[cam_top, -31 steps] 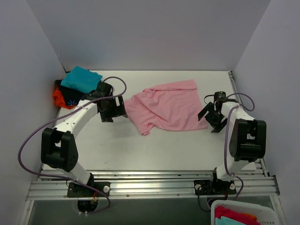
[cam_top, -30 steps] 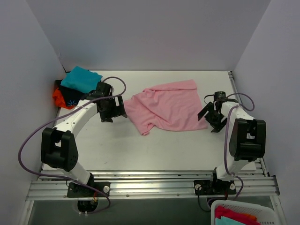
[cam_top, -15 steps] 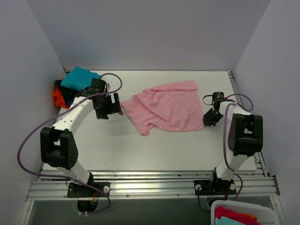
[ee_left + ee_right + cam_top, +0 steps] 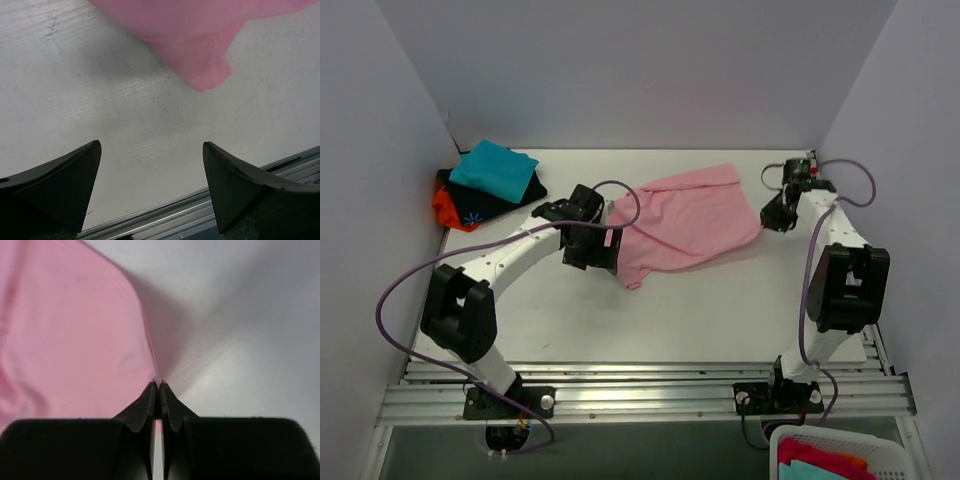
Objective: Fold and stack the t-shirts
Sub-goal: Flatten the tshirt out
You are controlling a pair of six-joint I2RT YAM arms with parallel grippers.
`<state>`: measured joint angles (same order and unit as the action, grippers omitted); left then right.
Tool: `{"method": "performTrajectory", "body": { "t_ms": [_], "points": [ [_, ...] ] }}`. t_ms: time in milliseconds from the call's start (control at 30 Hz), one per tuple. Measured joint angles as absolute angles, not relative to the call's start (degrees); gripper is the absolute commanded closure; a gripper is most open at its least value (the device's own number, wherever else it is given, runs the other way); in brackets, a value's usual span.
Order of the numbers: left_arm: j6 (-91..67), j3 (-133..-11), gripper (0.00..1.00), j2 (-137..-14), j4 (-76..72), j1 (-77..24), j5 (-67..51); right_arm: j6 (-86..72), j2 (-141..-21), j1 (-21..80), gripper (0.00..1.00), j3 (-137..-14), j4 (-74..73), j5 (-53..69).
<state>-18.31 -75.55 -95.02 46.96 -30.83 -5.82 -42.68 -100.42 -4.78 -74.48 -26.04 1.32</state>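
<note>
A light-pink t-shirt (image 4: 685,225) lies spread in the middle of the table, its right corner lifted. My right gripper (image 4: 772,213) is shut on that corner; in the right wrist view the jaws (image 4: 159,386) pinch the edge of the pink cloth (image 4: 75,340). My left gripper (image 4: 597,250) hovers at the shirt's left edge, open, nothing between its fingers (image 4: 70,175). Ahead of it I see a pink sleeve (image 4: 200,55) on the bare table. Folded teal (image 4: 495,168), black (image 4: 485,205) and orange-red (image 4: 444,208) t-shirts are piled at the back left corner.
A white basket (image 4: 790,445) holding more cloth stands below the table's front right corner. Grey walls close in the table on three sides. The metal rail (image 4: 640,390) runs along the near edge, also visible under the left fingers.
The right gripper has shut on the shirt's right corner and carried it toward the back. The left arm has swung from beside the pile to the shirt's left edge.
</note>
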Motion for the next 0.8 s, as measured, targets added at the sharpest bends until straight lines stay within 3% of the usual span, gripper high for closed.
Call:
{"method": "performTrajectory", "body": {
  "t_ms": [167, 300, 800],
  "points": [
    [-19.07, -76.36, 0.08, -95.44, 46.39, -30.35, -5.98, -44.47, -100.53, -3.95, 1.00, -97.30, -26.70, 3.38],
    [-19.05, -78.46, 0.09, -95.81, 46.24, -31.77, -6.20, -47.40, -100.64, -1.98, 1.00, -108.38, -25.43, 5.82],
    [-17.08, -94.30, 0.07, -105.54, 45.87, -45.10, -10.83, -50.65, -108.33, 9.65, 1.00, -120.92, -22.94, 8.78]
  ]
}}
